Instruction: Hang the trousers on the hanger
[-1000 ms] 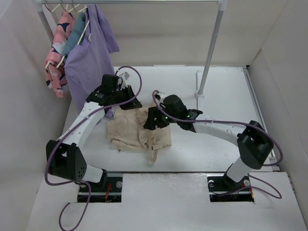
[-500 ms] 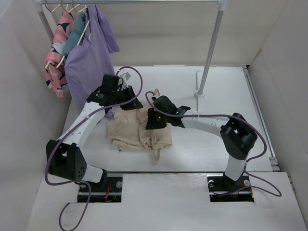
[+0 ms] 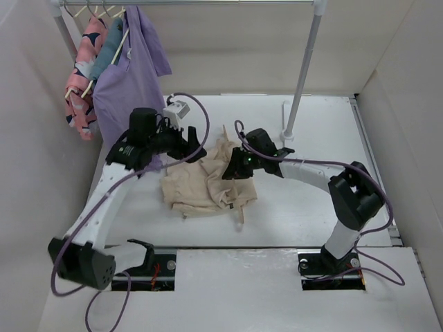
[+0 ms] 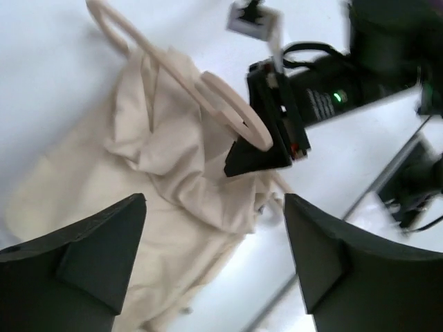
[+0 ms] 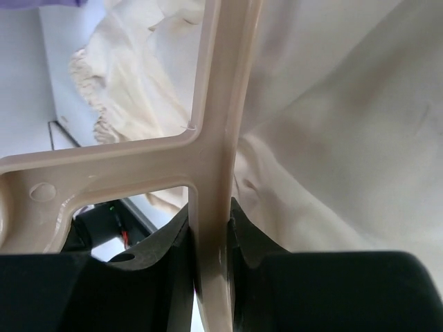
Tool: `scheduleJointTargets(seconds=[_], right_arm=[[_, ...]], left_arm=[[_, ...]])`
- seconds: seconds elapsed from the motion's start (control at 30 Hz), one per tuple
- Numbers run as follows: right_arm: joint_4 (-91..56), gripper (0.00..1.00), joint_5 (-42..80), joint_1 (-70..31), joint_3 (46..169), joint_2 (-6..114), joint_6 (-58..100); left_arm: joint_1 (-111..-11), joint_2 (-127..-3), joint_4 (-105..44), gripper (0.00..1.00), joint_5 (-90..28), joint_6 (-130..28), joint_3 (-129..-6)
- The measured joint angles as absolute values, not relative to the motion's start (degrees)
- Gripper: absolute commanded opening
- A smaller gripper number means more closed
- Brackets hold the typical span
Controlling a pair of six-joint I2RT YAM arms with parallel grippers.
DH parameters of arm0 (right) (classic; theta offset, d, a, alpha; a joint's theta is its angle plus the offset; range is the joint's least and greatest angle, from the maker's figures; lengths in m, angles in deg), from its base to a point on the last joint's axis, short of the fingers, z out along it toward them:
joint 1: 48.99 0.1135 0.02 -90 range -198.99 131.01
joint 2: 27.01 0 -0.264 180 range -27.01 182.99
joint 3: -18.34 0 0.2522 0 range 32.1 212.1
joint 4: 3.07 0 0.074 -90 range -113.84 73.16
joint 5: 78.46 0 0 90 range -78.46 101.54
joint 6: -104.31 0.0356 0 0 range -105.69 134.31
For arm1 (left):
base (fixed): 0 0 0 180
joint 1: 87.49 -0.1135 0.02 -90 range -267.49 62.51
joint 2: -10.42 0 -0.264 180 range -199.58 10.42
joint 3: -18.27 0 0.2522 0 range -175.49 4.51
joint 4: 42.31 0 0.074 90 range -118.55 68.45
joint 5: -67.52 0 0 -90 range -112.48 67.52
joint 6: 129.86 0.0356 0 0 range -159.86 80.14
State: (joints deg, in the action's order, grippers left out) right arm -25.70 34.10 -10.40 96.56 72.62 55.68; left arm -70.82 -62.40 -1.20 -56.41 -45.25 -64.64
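Since half a second earlier, the left arm had swung up and back from the cloth. The right arm had drawn back slightly toward its base, and the garment lay a little nearer the rail post.

At the far left, a pink patterned garment [image 3: 77, 83] and a loose purple shirt [image 3: 128, 90] hung from the metal clothes rail [image 3: 208, 3]. Just right of the shirt, the left pincer [image 3: 196, 143] hovered above the white table [image 3: 311, 200]. Its two dark fingers [image 4: 83, 256] were spread wide with nothing between them, and its wrist view looked down between them onto the cloth.

Below it lay the trousers [image 3: 201, 190], a wrinkled, plain cream-beige soft garment. They were bunched in a heap on the table between the two arms.

Across the right part of the heap ran the hanger [image 4: 232, 111], thin, pale beige-pink plastic with rounded loops. One end stuck out past the far edge of the cloth, and the other showed past the near edge. Cloth was gathered against the frame, but whether any leg passed through a loop could not be told.

The right pincer [image 3: 235, 168] was clamped tight on the hanger's straight bar. Its black fingers [image 5: 163, 277] pressed on either side of the bar, with cream cloth close behind.

Farther right stood the rail's upright grey post [image 3: 302, 76], well apart from the garment.
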Motion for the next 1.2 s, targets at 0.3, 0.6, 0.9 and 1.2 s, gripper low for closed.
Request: scheduleJointTargets(seconds=[0.3, 0.6, 0.9, 1.2], right_arm=[[-22.73, 0.00, 42.34, -13.85, 93.98, 70.17, 52.88], [-19.62, 0.00, 47.15, -16.54, 92.04, 70.06, 52.73], [-16.54, 0.00, 48.29, -16.76, 90.75, 70.09, 53.14], [-15.73, 0.00, 49.07, -17.85, 90.03, 70.06, 53.17]], left_arm=[[-63.59, -48.24, -3.65, 0.63, -58.51, -34.93, -55.59], [-60.53, -74.88, -5.59, 0.80, -48.63, -33.30, -55.39], [-56.07, -79.69, -11.86, 0.71, -42.47, -31.74, -55.30], [-55.98, -82.11, -14.22, 0.00, -36.20, -28.97, -53.23]])
